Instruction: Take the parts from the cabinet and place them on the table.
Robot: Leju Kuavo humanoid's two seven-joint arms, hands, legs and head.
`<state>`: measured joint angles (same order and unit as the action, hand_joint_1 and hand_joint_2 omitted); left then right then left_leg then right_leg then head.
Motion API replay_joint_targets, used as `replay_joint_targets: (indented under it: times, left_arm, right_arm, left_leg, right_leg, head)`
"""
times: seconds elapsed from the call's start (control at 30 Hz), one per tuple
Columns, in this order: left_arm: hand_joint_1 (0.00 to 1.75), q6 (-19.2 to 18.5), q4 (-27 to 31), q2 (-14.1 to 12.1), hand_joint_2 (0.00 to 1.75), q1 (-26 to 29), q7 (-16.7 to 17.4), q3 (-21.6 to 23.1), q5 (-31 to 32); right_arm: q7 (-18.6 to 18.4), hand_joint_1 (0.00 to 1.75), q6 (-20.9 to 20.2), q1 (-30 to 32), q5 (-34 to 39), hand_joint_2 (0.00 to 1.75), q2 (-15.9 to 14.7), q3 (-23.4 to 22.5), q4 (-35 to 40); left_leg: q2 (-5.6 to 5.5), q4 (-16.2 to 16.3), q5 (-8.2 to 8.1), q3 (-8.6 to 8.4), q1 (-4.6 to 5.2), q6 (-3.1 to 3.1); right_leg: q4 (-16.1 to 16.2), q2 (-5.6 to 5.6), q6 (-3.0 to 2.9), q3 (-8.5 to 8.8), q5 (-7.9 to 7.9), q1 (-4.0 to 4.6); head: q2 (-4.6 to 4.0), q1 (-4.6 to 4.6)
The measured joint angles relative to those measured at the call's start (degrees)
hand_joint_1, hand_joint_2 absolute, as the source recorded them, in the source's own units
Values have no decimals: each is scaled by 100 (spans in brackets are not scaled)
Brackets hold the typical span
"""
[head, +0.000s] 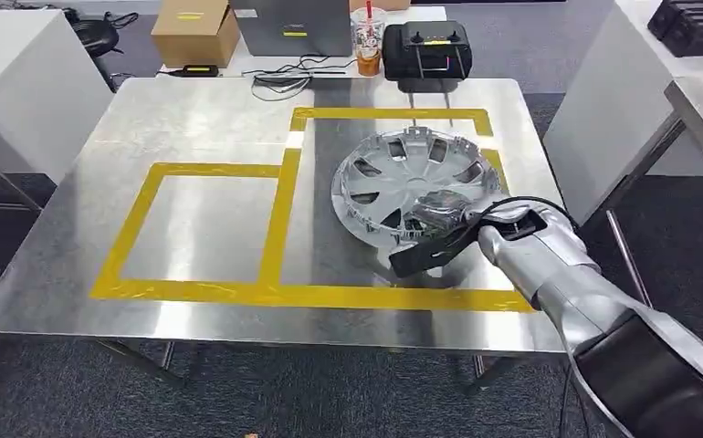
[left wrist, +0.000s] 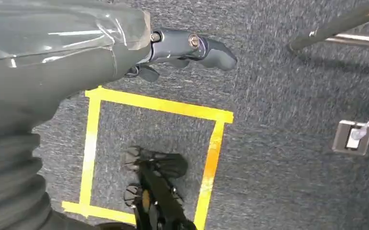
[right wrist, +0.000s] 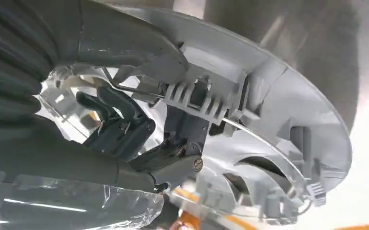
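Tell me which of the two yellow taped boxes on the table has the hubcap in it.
The larger taped box on the robot's right holds the silver hubcap, with the right robot hand at its near rim. The smaller box on the left frames bare metal.

Silver spoked hubcap (head: 412, 187) on a brushed steel table (head: 193, 119) marked with yellow tape rectangles (head: 279, 205); brown cardboard box (head: 194, 32) behind; grey carpet (left wrist: 278, 158), yellow tape square (left wrist: 149, 153).
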<state>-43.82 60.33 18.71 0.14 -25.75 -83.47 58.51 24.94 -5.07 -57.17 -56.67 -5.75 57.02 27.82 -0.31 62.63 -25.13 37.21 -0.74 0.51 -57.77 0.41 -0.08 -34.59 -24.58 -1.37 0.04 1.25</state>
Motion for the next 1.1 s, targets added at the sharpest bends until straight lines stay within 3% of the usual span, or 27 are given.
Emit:
replay_joint_targets:
  times: [0.03, 0.07, 0.17, 0.2, 0.23, 0.27, 0.33, 0.37, 0.4, 0.43, 0.5, 0.53, 0.57, 0.67, 0.73, 0.8, 0.83, 0.87, 0.9, 0.93, 0.97, 1.03, 1.07, 1.1]
  left_arm:
    - [0, -11, 4, -9, 175, 0, -24, 0, 39]
    - [0, -31, 9, -11, 175, -7, -44, 4, 83]
    - [0, -50, 13, -28, 175, 0, -159, 30, 255]
    - [0, -39, 13, -42, 175, 1, -203, 37, 302]
    - [0, -20, 7, -44, 175, 1, -245, 48, 354]
    - [0, 13, -4, -54, 175, -1, -293, 76, 404]
    - [0, 53, -55, -94, 175, -2, -372, 127, 463]
    - [0, 70, -98, -114, 175, -3, -393, 148, 513]
    - [0, 83, -138, -131, 175, -2, -404, 181, 535]
    - [0, 113, -175, -148, 175, -2, -419, 203, 579]
    - [0, 162, -267, -177, 175, 1, -453, 243, 638]
    - [0, 210, -317, -192, 0, -1, -477, 271, 651]
    - [0, 252, -348, -234, 0, -4, -494, 291, 693]
    - [0, 317, -426, -271, 0, -3, -535, 343, 743]
    - [0, 337, -468, -308, 0, 0, -557, 361, 763]
    - [0, 376, -523, -341, 0, -7, -577, 363, 769]
    - [0, 378, -557, -365, 0, -9, -579, 365, 771]
    - [0, 376, -579, -367, 0, -12, -579, 365, 765]
    - [0, 326, -597, -356, 0, -10, -575, 365, 748]
    - [0, 266, -592, -336, 0, -8, -559, 361, 721]
    - [0, 150, -544, -291, 0, -6, -518, 347, 686]
    - [0, -124, -300, -166, 0, -2, -472, 315, 677]
    - [0, -179, -245, -138, 0, -5, -472, 299, 677]
    - [0, -201, -216, -96, 0, -7, -494, 299, 680]
  right_arm:
    - [0, 175, 18, -27, -2, 175, 31, -2, -13]
    - [0, 175, 33, -52, -7, 175, 46, -4, -26]
    - [0, 175, 72, -61, -39, 175, 79, -20, -72]
    - [0, 175, 79, -63, -44, 175, 79, -35, -76]
    - [0, 0, 83, -70, -50, 0, 63, -57, -85]
    - [0, 0, 85, -93, -55, 0, 59, -79, -96]
    - [0, 0, 85, -88, -63, 0, 52, -125, -127]
    - [0, 0, 85, -73, -63, 0, 52, -135, -148]
    - [-2, 0, 85, -60, -63, 0, 52, -149, -166]
    - [-13, 0, 85, -58, -61, 0, 52, -170, -177]
    - [-24, 0, 85, -82, -57, 0, 52, -232, -194]
    - [-26, 0, 85, -99, -55, 0, 54, -276, -203]
    - [-28, 0, 85, -109, -46, 0, 59, -302, -212]
    - [-35, 0, 85, -77, -35, 0, 65, -372, -247]
    - [-44, 0, 101, -80, -5, 0, 70, -443, -262]
    - [-59, 0, 167, -67, 66, 0, 87, -520, -269]
    - [-79, 0, 272, -26, 142, 0, 94, -590, -271]
    - [-94, 0, 377, 19, 208, 0, 96, -645, -269]
    - [-107, 0, 591, 91, 314, 0, 113, -760, -258]
    - [-125, 0, 764, 172, 378, 0, 124, -860, -209]
    - [-175, 0, 991, 272, 472, 0, 127, -1039, -28]
    - [-349, 0, 1213, 625, 577, 0, 83, -1574, 801]
    - [-408, 0, 1203, 842, 577, 0, 61, -1845, 1291]
    - [-444, 0, 1136, 1093, 564, 0, 11, -2134, 1801]
  left_leg:
    - [0, -398, 86, -199, 3, -35]
    - [0, -465, 30, -257, 39, -45]
    - [-4, -458, 42, -247, 77, -130]
    - [2, -550, 102, -296, 38, -201]
    - [10, -586, 124, -312, 32, -230]
    - [13, -590, 133, -307, 32, -261]
    - [15, -588, 128, -301, 46, -271]
    - [15, -586, 126, -302, 52, -274]
    - [12, -586, 126, -306, 54, -274]
    - [6, -581, 124, -309, 53, -273]
    - [-3, -561, 112, -317, 51, -254]
    - [-7, -527, 92, -306, 55, -223]
    - [-12, -471, 54, -267, 108, -177]
    - [-9, -489, 64, -272, 71, -123]
    - [-2, -407, -20, -224, 54, -61]
    - [1, 199, -368, 51, 31, 7]
    - [2, 773, -611, 333, 15, 36]
    - [2, 1137, -729, 516, 6, 50]
    - [3, 1364, -735, 652, 0, 55]
    - [3, 1233, -606, 609, -3, 46]
    - [3, 906, -409, 460, -3, 35]
    - [3, -205, 90, -108, 0, -25]
    - [-3, -442, 22, -248, 30, -41]
    - [-11, -462, 28, -269, 49, -73]
  right_leg:
    - [3, 3, 4, -3, 2, 2]
    - [-8, 8, 24, -29, -4, 59]
    - [35, 8, 121, -21, 23, 25]
    - [19, 6, 156, -40, 10, 36]
    - [-86, 0, 149, -105, -54, 29]
    - [-374, 0, 110, -235, -213, 34]
    - [-1387, 1, 52, -708, -609, 38]
    - [-1770, 0, 65, -892, -713, 34]
    - [-1857, -1, 95, -939, -703, 33]
    - [-1671, -2, 142, -854, -605, 32]
    - [-674, -10, 248, -364, -219, 21]
    - [-131, -24, 269, -85, -58, 12]
    - [-31, -14, 188, -10, -47, 50]
    - [-26, -7, 86, -27, -35, 79]
    - [2, 2, 22, 2, -9, 11]
    - [1, 3, -28, 5, -15, 3]
    - [0, 3, -30, 3, -16, 10]
    - [-1, 2, -34, 3, -20, 13]
    - [-2, 2, -35, 3, -21, 16]
    - [-3, 3, -34, 6, -22, 16]
    - [-3, 6, -33, 11, -22, 17]
    - [-1, 20, -18, 34, -32, 18]
    - [0, 21, 0, 29, -41, 47]
    - [-1, 14, 24, 14, -45, 66]
  head:
    - [0, 0]
    - [0, -2]
    - [0, -7]
    - [0, -4]
    - [0, -20]
    - [0, -26]
    - [0, -26]
    - [0, -24]
    - [0, -24]
    - [0, -28]
    - [0, -33]
    - [0, -33]
    - [0, -26]
    - [0, -24]
    - [0, -29]
    - [0, 17]
    - [0, 20]
    - [0, 17]
    - [0, 17]
    - [0, 17]
    - [0, 20]
    - [0, 17]
    - [0, 15]
    - [0, 13]
